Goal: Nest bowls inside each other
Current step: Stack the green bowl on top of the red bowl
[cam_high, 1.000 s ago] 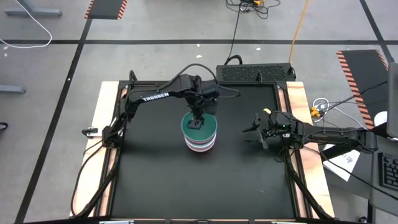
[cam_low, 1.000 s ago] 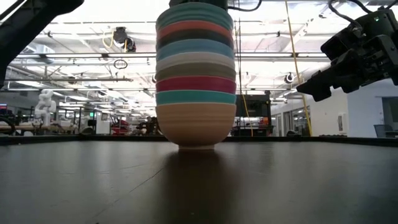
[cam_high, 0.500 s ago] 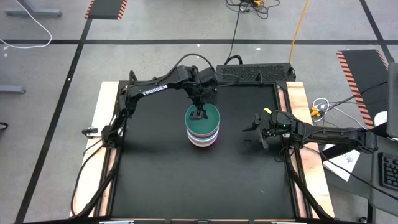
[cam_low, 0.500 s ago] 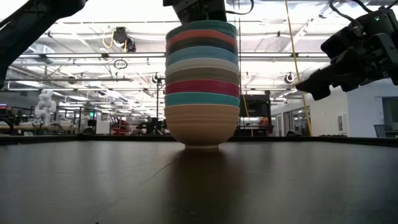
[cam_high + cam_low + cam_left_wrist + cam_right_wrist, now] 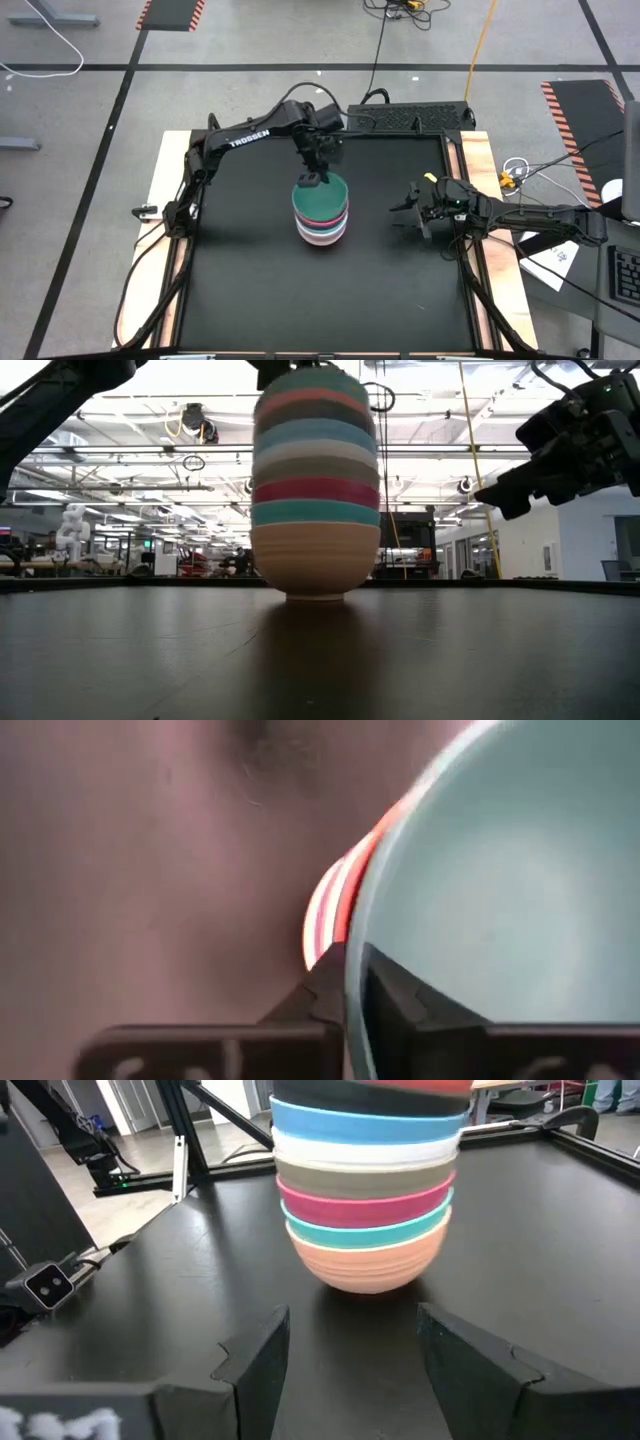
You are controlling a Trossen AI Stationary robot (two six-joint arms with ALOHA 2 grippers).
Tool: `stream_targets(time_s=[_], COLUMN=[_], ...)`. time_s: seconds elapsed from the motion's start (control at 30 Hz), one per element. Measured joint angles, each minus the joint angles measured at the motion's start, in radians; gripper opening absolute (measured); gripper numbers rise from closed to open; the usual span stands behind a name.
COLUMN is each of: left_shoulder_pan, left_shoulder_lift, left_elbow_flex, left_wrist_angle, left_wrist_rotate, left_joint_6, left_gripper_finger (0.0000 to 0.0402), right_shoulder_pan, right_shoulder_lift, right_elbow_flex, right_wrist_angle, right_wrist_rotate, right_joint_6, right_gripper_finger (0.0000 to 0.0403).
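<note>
The bowls stand nested in one stack (image 5: 321, 212) in the middle of the black mat, resting on the foot of the bottom orange bowl (image 5: 315, 565). Above it come teal, magenta, taupe, white, blue, black and red bowls, with a green bowl (image 5: 324, 200) on top. My left gripper (image 5: 313, 181) is at the far rim of the green bowl and shut on it. My right gripper (image 5: 408, 212) hovers open to the right of the stack, clear of it, with its fingers (image 5: 255, 1355) pointing at the stack (image 5: 365, 1210). My left gripper pinches the green bowl's rim (image 5: 352, 935) on its far side. One finger (image 5: 395, 1000) is inside the bowl and the other (image 5: 320, 990) outside. The fingers come from above, pointing down. The bowl stays nested on top of the stack, which stands on the table.
A black box (image 5: 410, 117) lies along the table's far edge behind the stack. Wooden borders (image 5: 165, 200) frame the black mat (image 5: 260, 290), with cables beyond the right border. Bare mat stretches from the stack to the near edge.
My left gripper has moved from the middle of the green bowl toward the table's far edge, to the rim, and has shut on it. The stack has shifted a little toward the right and back to the left, and it is blurred now in the low view.
</note>
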Motion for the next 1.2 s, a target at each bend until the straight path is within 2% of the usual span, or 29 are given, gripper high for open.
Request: stream_targets(time_s=[0.03, 0.27, 0.37, 0.6, 0.77, 0.93, 1.07, 1.2], left_shoulder_pan=[-0.001, -0.012, -0.031, -0.095, -0.105, -0.112, -0.131, -0.144], left_shoulder_lift=[0.0, 0.0, 0.0, 0.0, 0.002, 0.002, 0.002, 0.005], left_elbow_flex=[-0.014, -0.06, -0.045, -0.002, 0.008, 0.008, 0.01, 0.01], left_wrist_angle=[0.002, 0.049, 0.032, -0.032, -0.04, -0.049, -0.048, -0.051], left_wrist_rotate=[0.0, -0.011, -0.023, -0.14, -0.147, -0.16, -0.22, -0.236], left_joint_6=[0.014, 0.017, 0.014, -0.008, -0.032, -0.046, -0.049, -0.049], left_gripper_finger=[0.0016, 0.001, 0.0006, 0.0016, 0.0005, 0.0022, 0.0032, 0.006], right_shoulder_pan=[0.0, 0.0, 0.0, 0.0, 0.0, 0.0, 0.0, 0.0], right_shoulder_lift=[0.0, 0.0, 0.0, 0.0, 0.0, 0.0, 0.0, 0.0], right_elbow_flex=[0.0, -0.001, -0.001, -0.002, -0.002, -0.003, -0.003, -0.003], right_wrist_angle=[0.003, 0.003, 0.003, 0.003, 0.003, 0.003, 0.003, 0.004], right_wrist_rotate=[0.0, -0.024, -0.024, -0.024, -0.024, -0.024, -0.024, -0.024], right_joint_6=[0.003, 0.006, 0.014, 0.014, 0.015, 0.021, 0.018, 0.003], right_gripper_finger=[0.021, 0.021, 0.021, 0.021, 0.021, 0.021, 0.021, 0.021])
